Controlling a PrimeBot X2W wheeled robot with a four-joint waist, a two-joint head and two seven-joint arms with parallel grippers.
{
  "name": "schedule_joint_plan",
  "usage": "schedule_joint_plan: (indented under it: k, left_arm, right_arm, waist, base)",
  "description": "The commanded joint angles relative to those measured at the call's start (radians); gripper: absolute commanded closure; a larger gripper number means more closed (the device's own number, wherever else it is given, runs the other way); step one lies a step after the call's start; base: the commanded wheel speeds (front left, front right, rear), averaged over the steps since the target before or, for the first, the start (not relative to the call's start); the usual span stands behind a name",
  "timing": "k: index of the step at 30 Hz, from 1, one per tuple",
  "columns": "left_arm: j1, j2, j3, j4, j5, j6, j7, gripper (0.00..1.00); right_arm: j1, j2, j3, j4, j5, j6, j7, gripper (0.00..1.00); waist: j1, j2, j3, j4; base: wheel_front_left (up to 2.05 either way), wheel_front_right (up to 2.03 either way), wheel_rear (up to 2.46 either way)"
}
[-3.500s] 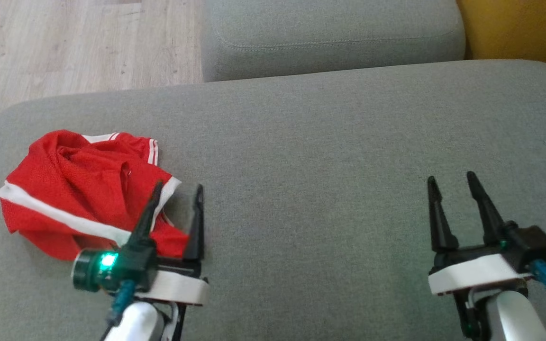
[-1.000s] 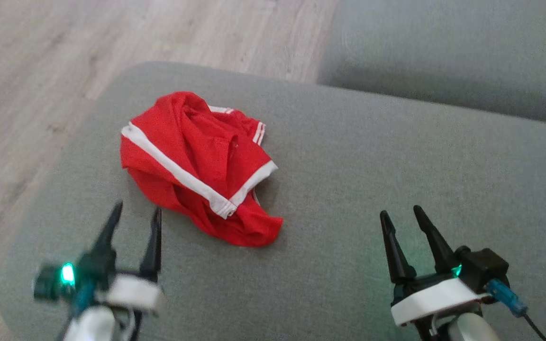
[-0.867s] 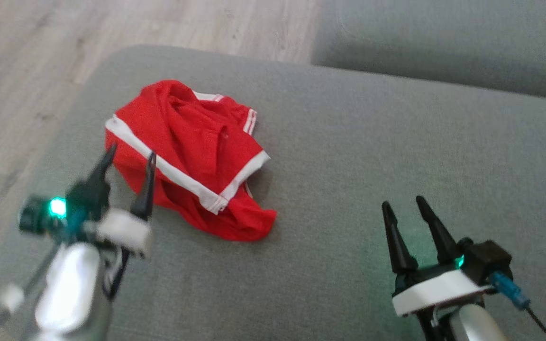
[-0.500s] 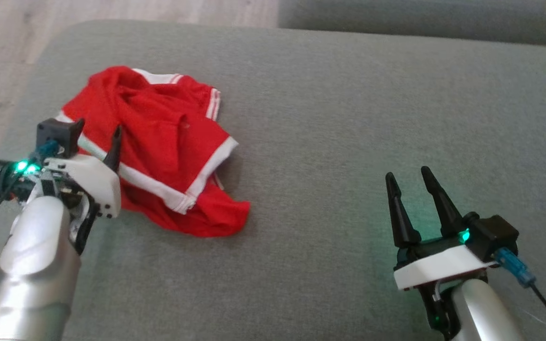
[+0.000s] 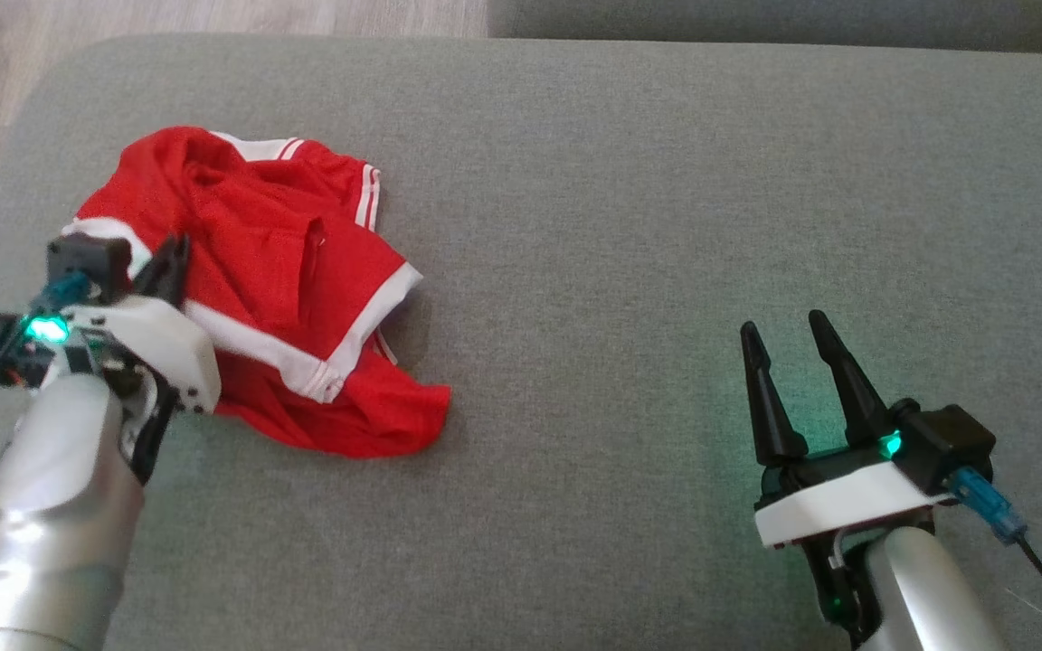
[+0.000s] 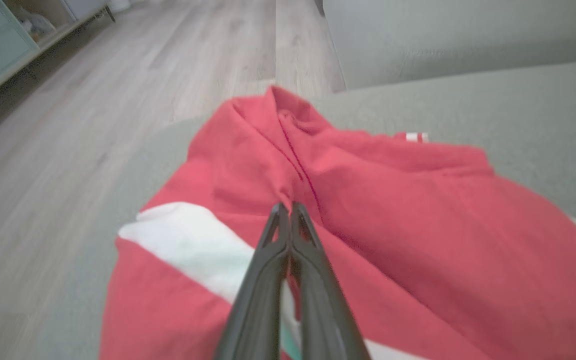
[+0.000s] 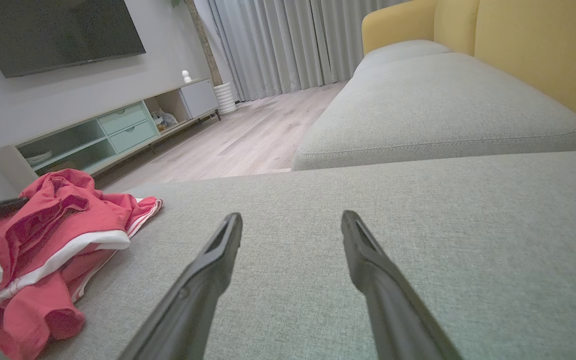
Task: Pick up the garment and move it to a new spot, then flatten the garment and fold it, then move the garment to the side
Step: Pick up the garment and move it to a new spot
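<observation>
Your left jaws clenched on red garment (image 5: 286, 262), tips pinching fold just past white stripe (image 6: 183, 240). Your right jaws spread wide, empty; garment lies well left of them on sofa cushion (image 5: 648, 226).

Head view: the left gripper (image 5: 170, 262) covers the left edge of the garment (image 5: 295, 271), and most of its own fingers are hidden behind its body. Left wrist view: garment blurred, running off the bottom and right edges; the fingers meet at a fold, but whether cloth is caught between them cannot be told. Right wrist view: garment cut by the left edge.
</observation>
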Motion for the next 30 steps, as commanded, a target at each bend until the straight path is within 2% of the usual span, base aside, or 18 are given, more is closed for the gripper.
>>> schedule_joint_plan:
  k: [1,8,13,18,22,30]
  left_arm:
    - [-0.069,0.057,0.032,-0.034,-0.005,0.002,-0.049,1.00]
    - [-0.107,0.034,0.053,-0.138,-0.013,0.020,-0.247,1.00]
    - [-0.101,0.019,0.062,-0.315,-0.008,0.037,-0.309,1.00]
    - [-0.066,-0.001,0.054,-0.498,-0.007,0.045,-0.317,1.00]
    - [-0.034,-0.014,0.022,-0.602,-0.016,0.041,-0.273,1.00]
    - [-0.005,-0.048,-0.040,-0.743,-0.015,0.049,-0.203,1.00]
  right_arm:
    - [-0.033,-0.005,0.021,-0.030,-0.004,-0.001,-0.011,0.00]
    - [-0.017,-0.005,0.021,-0.016,0.001,-0.001,-0.011,0.00]
    - [0.000,-0.005,0.018,-0.013,0.010,-0.001,-0.011,0.00]
    - [0.014,-0.005,0.007,-0.014,0.023,-0.001,-0.011,0.00]
    - [0.016,-0.005,0.010,-0.017,0.029,-0.001,-0.011,0.00]
    - [0.003,-0.005,0.004,-0.034,0.040,-0.001,-0.011,0.00]
  waist:
    - [-0.0001,0.0000,-0.005,0.001]
    - [-0.0001,0.0000,-0.060,0.006]
    - [-0.0001,0.0000,-0.106,0.002]
    - [-0.0001,0.0000,-0.132,-0.008]
    - [-0.0001,0.0000,-0.143,-0.029]
    - [-0.0001,0.0000,-0.137,-0.121]
  base:
    - [0.00,0.00,0.00]
    - [0.00,0.00,0.00]
    - [0.00,0.00,0.00]
    - [0.00,0.00,0.00]
    - [0.00,0.00,0.00]
    - [0.00,0.00,0.00]
